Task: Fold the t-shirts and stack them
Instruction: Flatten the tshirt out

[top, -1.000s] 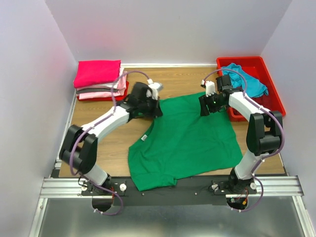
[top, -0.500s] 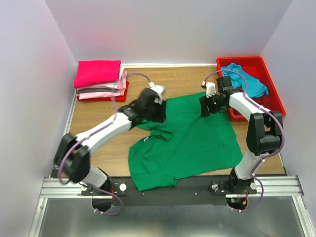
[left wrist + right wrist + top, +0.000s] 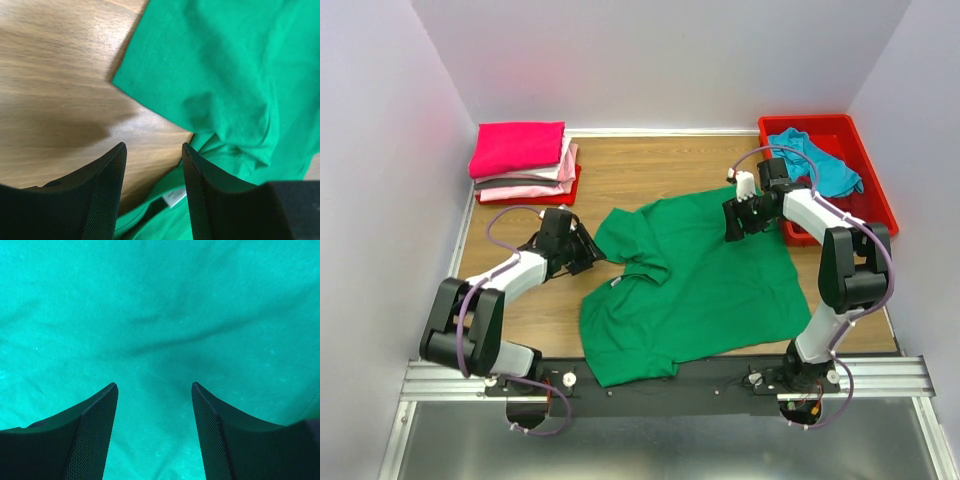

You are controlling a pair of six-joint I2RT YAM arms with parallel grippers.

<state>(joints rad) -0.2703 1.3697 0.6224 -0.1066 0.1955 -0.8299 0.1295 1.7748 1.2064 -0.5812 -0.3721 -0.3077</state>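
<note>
From above, the green t-shirt (image 3: 700, 285) lies mid-worktop (image 3: 650, 175), its upper-left corner flopped over and its near corner running past the front edge. The left wrist view adds what that misses: the left gripper (image 3: 152, 150) gapes empty over bare wood, just beside the shirt's turned-over edge. The right gripper (image 3: 152, 387) is spread wide too, with only green cloth beneath; whether it touches, I cannot tell. Folded pink t-shirts (image 3: 520, 160) sit back-left, a teal t-shirt (image 3: 815, 165) lies in the red bin (image 3: 875, 190), and open wood lies to the left.

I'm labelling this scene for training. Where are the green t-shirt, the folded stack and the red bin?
green t-shirt (image 3: 710, 280): top external view, middle of its body.
folded stack (image 3: 517, 147): top external view, its uppermost layer.
red bin (image 3: 820, 124): top external view, its far wall.
</note>
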